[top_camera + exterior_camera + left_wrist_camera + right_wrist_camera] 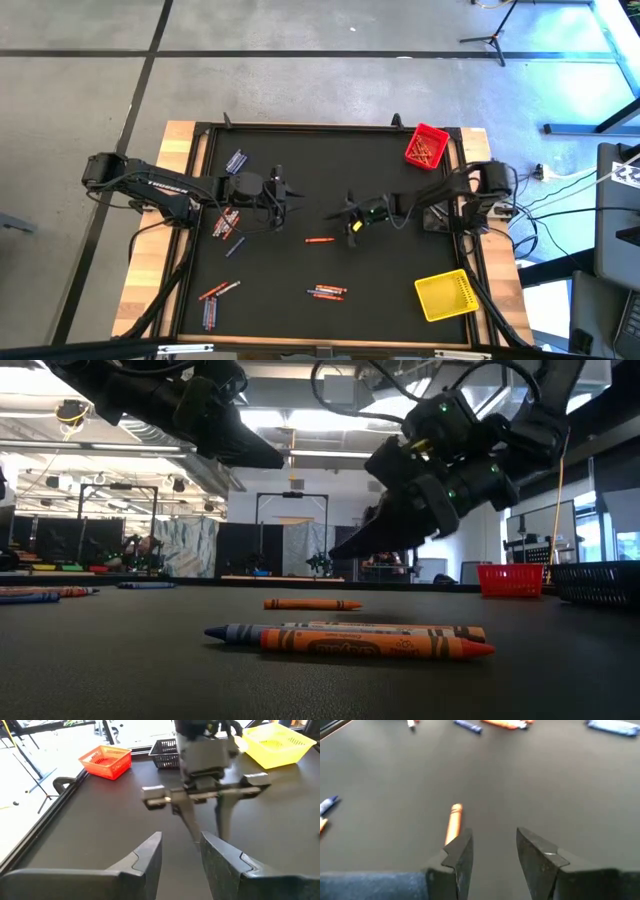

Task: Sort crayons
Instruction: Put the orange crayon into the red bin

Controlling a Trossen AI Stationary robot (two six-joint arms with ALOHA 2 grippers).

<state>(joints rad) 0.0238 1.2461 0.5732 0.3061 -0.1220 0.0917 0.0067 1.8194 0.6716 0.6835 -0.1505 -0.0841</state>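
Crayons lie scattered flat on the black mat. A single orange crayon [320, 241] [453, 822] lies at the middle, just toward the near edge from my right gripper [332, 213] [492, 851]. That gripper is open, hangs low over the mat and has nothing between its fingers; the crayon shows beside one finger, not between them. My left gripper [298, 207] [181, 851] is open and empty, held above the mat, facing the right gripper [205, 820]. Blue and orange crayons [327, 292] [350, 640] lie together toward the near edge. More crayons [225, 222] lie on the left.
A red bin [427, 146] [106, 761] holding crayons stands at the far right corner, a yellow bin [446, 294] [274, 740] at the near right. A black basket [166, 754] [600, 582] sits by the right arm's base. Further crayons lie at the far left [236, 160] and near left [214, 300].
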